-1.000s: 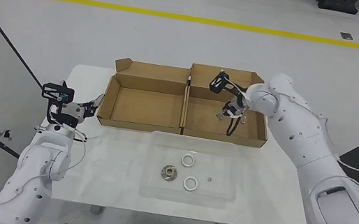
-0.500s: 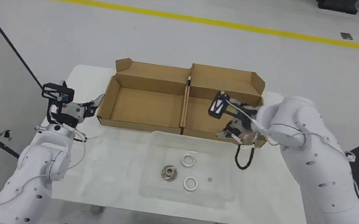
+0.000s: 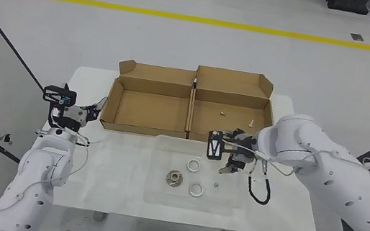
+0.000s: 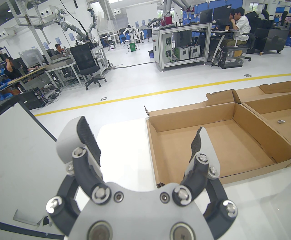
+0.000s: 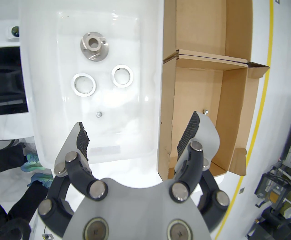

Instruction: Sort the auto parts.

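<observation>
Both released, left end effector (image 4: 141,129) and right end effector (image 5: 137,122) hang over white table (image 3: 117,177), yellow-lined floor (image 3: 196,44) beyond.

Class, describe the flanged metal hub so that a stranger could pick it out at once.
Find the clear tray beside the cardboard boxes. Inside, beside two flat rings and a tiny screw, the flanged hub alone has a raised collar and drilled holes.

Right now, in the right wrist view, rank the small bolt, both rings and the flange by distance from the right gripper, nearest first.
From the right gripper:
1. small bolt, at the near end of the tray
2. ring on the side of the cardboard boxes
3. other ring, slightly farther
4. flange, at the tray's far end
</observation>
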